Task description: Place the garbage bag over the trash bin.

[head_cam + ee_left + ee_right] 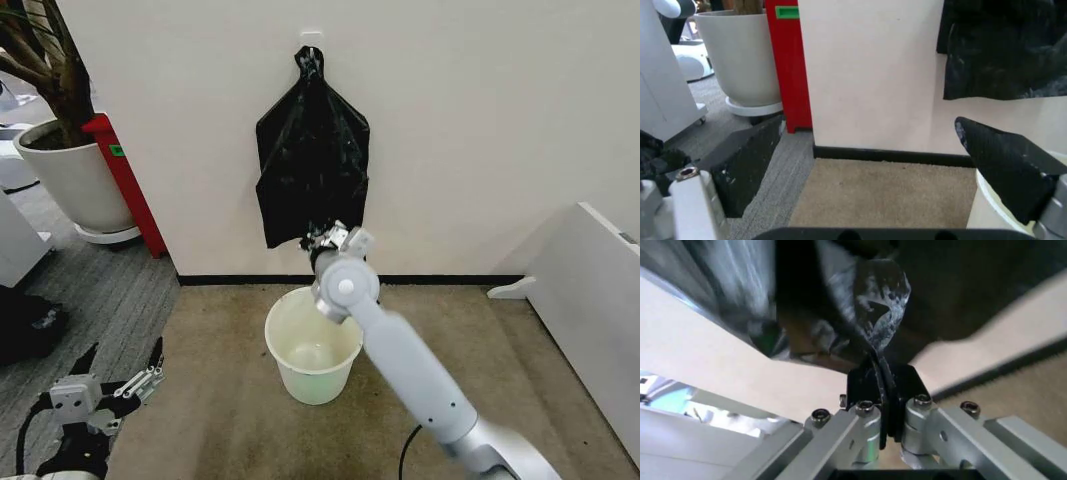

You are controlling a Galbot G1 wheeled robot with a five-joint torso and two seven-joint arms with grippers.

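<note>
Garbage bag (311,165) hung on wall, long axis vertical, neck up. Right gripper (327,240) fingers pinched its lower edge, above the upright trash bin (312,357). Left gripper (125,375) fingers wide, well above floor.

From my head I look forward and down at the wall (480,130), with the trash bin (312,358) on the carpet below and my right arm reaching up the middle. My left wrist camera sits off to the side, facing the same wall (867,75) from well above the floor — it shares with the head view the hanging garbage bag (1003,47), the plant pot (740,55) and the red post (790,65). My right wrist camera looks up along its own fingers (870,390) from very close, pressed right against the garbage bag (840,300), with a slice of wall and carpet behind.
</note>
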